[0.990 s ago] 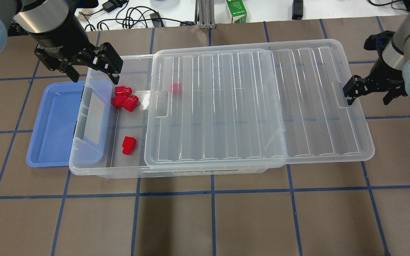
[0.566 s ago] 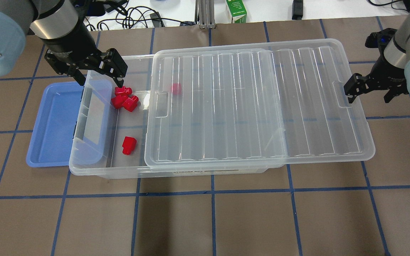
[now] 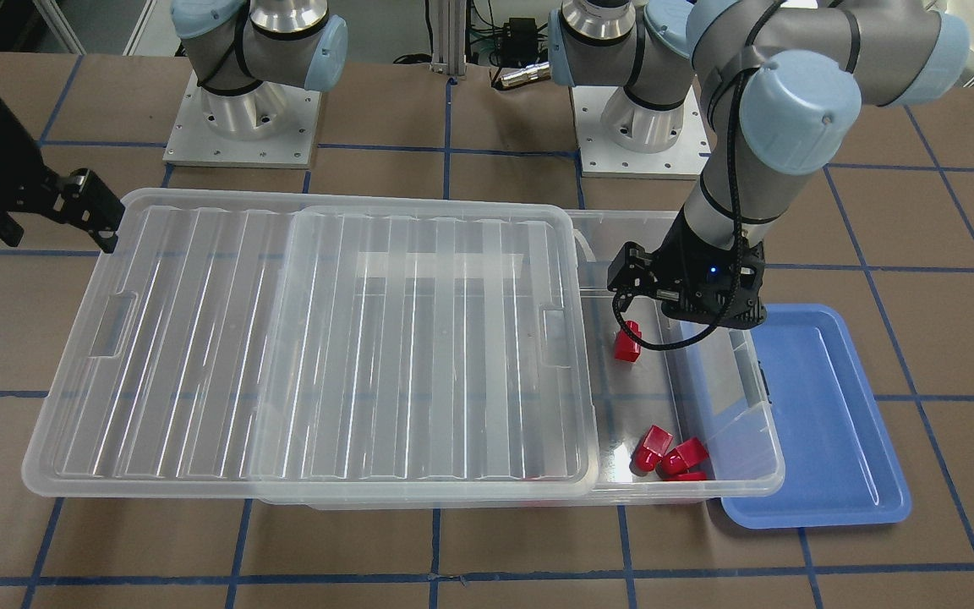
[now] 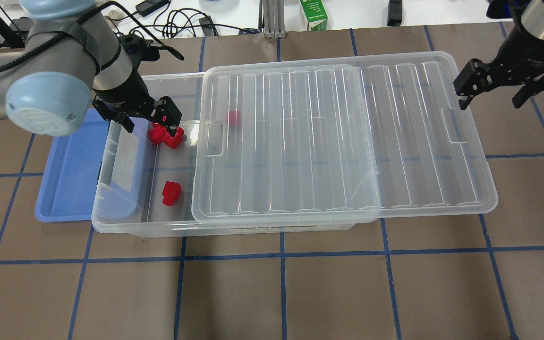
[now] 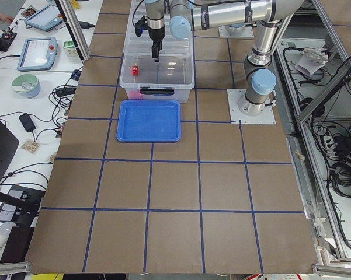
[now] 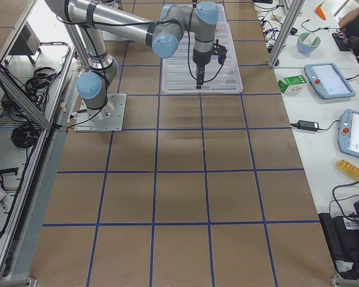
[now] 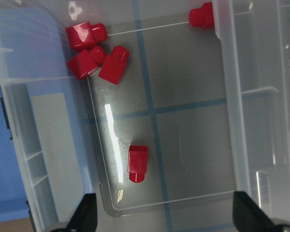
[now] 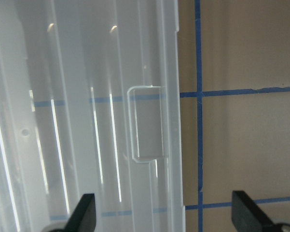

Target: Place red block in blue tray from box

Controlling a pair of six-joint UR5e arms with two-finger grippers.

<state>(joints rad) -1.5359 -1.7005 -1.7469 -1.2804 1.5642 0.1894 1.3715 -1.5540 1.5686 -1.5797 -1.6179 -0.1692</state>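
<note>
The clear plastic storage box [image 4: 121,225] lies open at its left end, with the ribbed clear lid [image 4: 324,141] slid right. I hold the left gripper [image 4: 150,122] over that gap, fingers spread. My wrist view frames a lone small glossy red block [image 7: 137,164] between them, on the box floor. Just left waits the shallow blue plastic tray [image 4: 71,165]. The right gripper [image 4: 489,97], fingers spread and empty, hovers over the lid's right edge. Surface: brown table [image 4: 300,293], blue tape grid; cables [image 4: 177,21] and green carton [image 4: 313,14] beyond.
</note>
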